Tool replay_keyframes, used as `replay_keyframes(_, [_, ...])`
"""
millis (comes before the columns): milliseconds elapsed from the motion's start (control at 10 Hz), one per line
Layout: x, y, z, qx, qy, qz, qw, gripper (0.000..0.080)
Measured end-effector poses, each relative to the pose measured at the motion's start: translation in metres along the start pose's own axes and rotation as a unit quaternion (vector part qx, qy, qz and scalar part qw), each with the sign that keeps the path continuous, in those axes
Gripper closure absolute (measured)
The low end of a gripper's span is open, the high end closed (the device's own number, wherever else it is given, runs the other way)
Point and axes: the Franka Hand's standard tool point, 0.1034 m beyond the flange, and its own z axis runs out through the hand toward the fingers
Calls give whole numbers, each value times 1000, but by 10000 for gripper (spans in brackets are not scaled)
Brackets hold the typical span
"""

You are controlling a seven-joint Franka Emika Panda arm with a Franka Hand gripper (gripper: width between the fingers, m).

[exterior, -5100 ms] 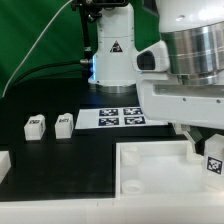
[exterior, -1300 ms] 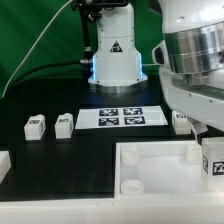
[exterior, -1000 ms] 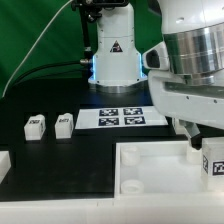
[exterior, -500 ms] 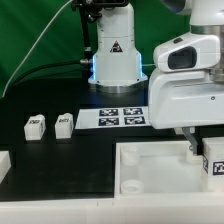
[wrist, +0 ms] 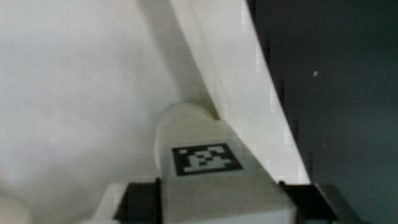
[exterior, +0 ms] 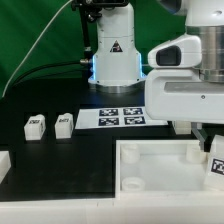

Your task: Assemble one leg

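My gripper [exterior: 211, 142] is at the exterior view's right edge, shut on a leg [exterior: 216, 166], a small white block with a black-and-white tag. It holds the leg upright in the near right corner of the large white tray-like piece [exterior: 150, 150]. In the wrist view the leg [wrist: 210, 150] sits between my two dark fingers, with my gripper [wrist: 217, 198] closed on its sides, right against the tray's raised rim [wrist: 228, 80]. Two more legs [exterior: 35, 125] [exterior: 64, 123] stand loose on the black table at the left.
The marker board [exterior: 122, 117] lies flat behind the tray, in front of the robot base [exterior: 112, 55]. Another white part [exterior: 3, 165] shows at the exterior view's left edge. Black table [wrist: 338, 100] lies beyond the tray rim.
My wrist has turned about its axis while staying over the tray's corner. The leg has stayed in the gripper at the same spot, its tag turned slightly.
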Motion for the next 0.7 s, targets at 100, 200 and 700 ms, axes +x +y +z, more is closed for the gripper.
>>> replay_keyframes(100, [0,0,0,2,-2,52,999,489])
replay_keyframes(200, [0,0,0,6,-6,125,992,490])
replay_keyframes(700, [10,3,-1,34,-60,540,839,504])
